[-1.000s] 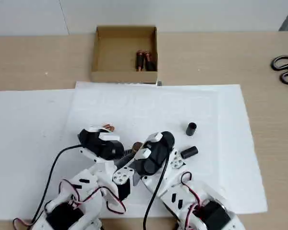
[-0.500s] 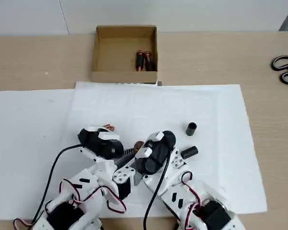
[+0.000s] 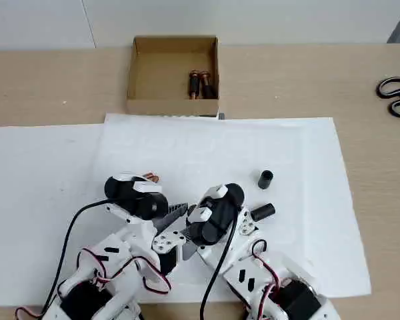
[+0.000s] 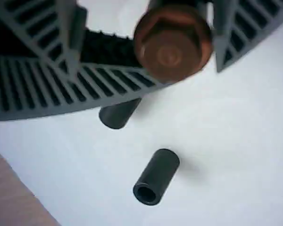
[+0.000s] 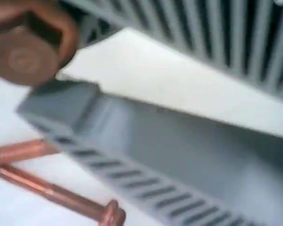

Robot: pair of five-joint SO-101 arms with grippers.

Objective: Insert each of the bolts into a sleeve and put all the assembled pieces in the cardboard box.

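Observation:
My left gripper (image 3: 180, 210) is open around a copper bolt (image 4: 172, 42), whose head faces the left wrist camera. The right gripper (image 3: 193, 208) sits tip to tip with it over the white paper, and the same bolt's head (image 5: 23, 52) is close in front of it. Two black sleeves lie on the paper to the right, one (image 3: 265, 179) standing and one (image 3: 262, 212) lying; both sleeves (image 4: 155, 176) (image 4: 117, 114) are in the left wrist view. Two loose bolts (image 3: 150, 177) (image 5: 56, 194) lie beside the left arm. The cardboard box (image 3: 139, 73) at the back holds two assembled pieces (image 3: 200, 84).
A white paper sheet (image 3: 220, 147) covers the near table, with wood beyond it. Scissors (image 3: 397, 97) lie at the far right edge. Both arm bodies and their cables crowd the front edge.
The left arm has drawn slightly left and its gripper has opened, moving away from the right one. The bolt's copper head, plain between them a second ago, is now mostly covered from above.

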